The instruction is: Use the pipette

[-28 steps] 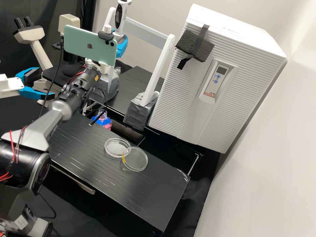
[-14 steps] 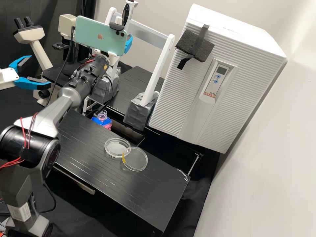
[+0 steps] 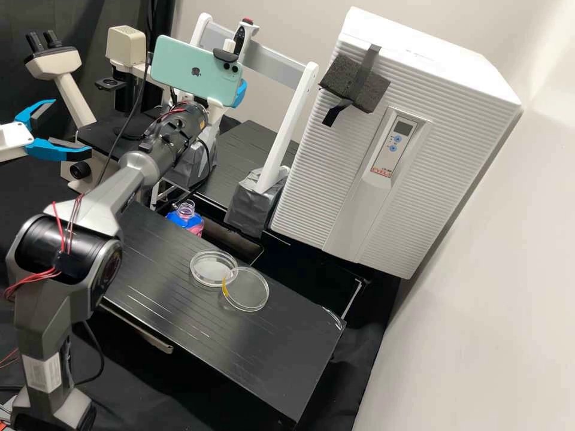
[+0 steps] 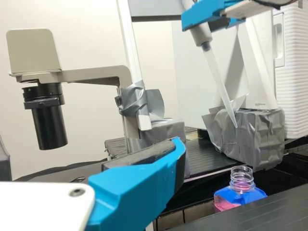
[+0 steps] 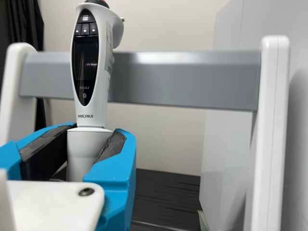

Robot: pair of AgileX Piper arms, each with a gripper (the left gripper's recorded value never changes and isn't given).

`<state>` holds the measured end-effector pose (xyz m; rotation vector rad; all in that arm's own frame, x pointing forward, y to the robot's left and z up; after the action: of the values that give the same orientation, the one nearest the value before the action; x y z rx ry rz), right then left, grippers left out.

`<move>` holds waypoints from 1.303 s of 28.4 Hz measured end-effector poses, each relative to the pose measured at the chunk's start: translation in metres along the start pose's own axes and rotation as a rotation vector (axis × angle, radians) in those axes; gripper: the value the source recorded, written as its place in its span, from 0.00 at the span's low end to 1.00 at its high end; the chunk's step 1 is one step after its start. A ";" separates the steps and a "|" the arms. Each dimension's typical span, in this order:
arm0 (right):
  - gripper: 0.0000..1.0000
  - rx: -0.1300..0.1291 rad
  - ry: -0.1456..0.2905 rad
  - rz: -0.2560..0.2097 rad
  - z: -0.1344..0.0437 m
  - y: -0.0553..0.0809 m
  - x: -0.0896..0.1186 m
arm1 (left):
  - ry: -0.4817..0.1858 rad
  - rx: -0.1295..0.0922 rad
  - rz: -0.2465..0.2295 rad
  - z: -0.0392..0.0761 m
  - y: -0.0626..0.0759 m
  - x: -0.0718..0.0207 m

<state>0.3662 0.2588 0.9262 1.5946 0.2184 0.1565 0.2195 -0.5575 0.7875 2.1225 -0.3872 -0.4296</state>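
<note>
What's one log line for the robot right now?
right pincer: shut on pipette | tip: higher than pink bottle | left pincer: open

At the high view's upper left, a green phone [image 3: 194, 70] is covering most of the pipette [image 3: 241, 35]. The right hand [image 5: 79, 149] is hiding its lower barrel. The left hand [image 3: 67, 129] is being cut off by the frame's left edge.

Wall [image 3: 479, 299]: plain cream, at the right and behind.
Curtain [image 3: 90, 15]: black, at back left.
Tabletop [image 3: 269, 353]: black, with fine grooves.
</note>
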 end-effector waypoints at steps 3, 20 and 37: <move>0.00 0.000 -0.006 0.002 0.002 0.000 0.001 | -0.006 0.005 0.015 0.000 0.005 -0.0017; 0.00 -0.001 -0.012 0.003 0.004 0.001 0.001 | -0.049 0.052 0.192 -0.012 0.059 -0.0086; 0.00 -0.005 -0.042 0.007 0.019 -0.005 0.003 | -0.072 0.041 0.148 -0.011 0.051 0.0028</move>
<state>0.3732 0.2416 0.9210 1.5923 0.1791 0.1287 0.2211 -0.5782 0.8351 2.1051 -0.5956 -0.4162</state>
